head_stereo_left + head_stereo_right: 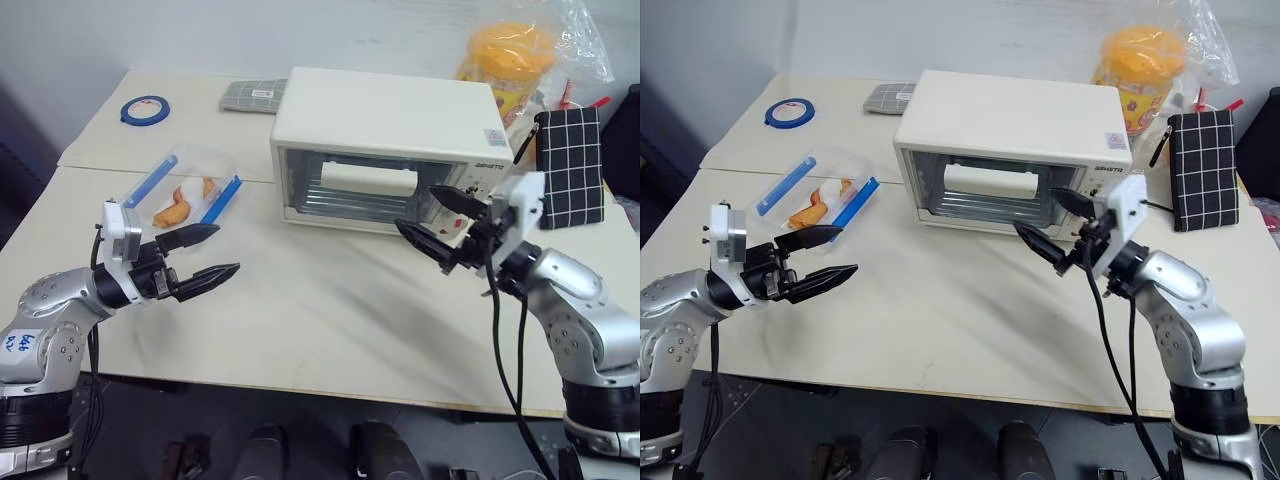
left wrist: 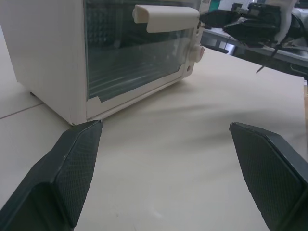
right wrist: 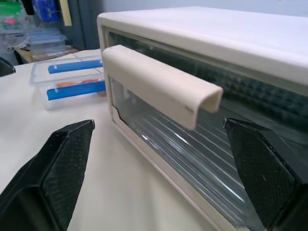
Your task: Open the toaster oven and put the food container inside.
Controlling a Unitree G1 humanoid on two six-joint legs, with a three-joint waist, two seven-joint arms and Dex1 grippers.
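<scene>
Toaster oven (image 1: pixel 385 145) is sitting near the back of the table (image 1: pixel 330 320) with its glass door shut, the white bar handle (image 3: pixel 161 84) facing us across the upper part of the glass. We are treating that closed door as the first obstacle, which is why we are bringing our right gripper (image 1: pixel 437 222) up in front of the oven's right end, just before the knob panel, not yet touching anything. Its two black fingers are spread wide apart, empty, and in the right wrist view they are framing the handle between them, so we judge we are lining up to hook or pinch the bar and pull the door down.

Off to our left, the food container (image 1: pixel 187 196) is resting flat on the table, well apart from the oven, its blue clips along the two long sides and the orange-brown food visible through the clear lid. We are leaving it there until the oven is open.

Our left gripper (image 1: pixel 202 253) is hovering just in front of the container, nearer to us, fingers parted wide and holding nothing, pointing roughly level and inward toward the oven. Both forearms are reaching over the near table edge, wrists angled toward each other, the right arm raised slightly higher than the left.
</scene>
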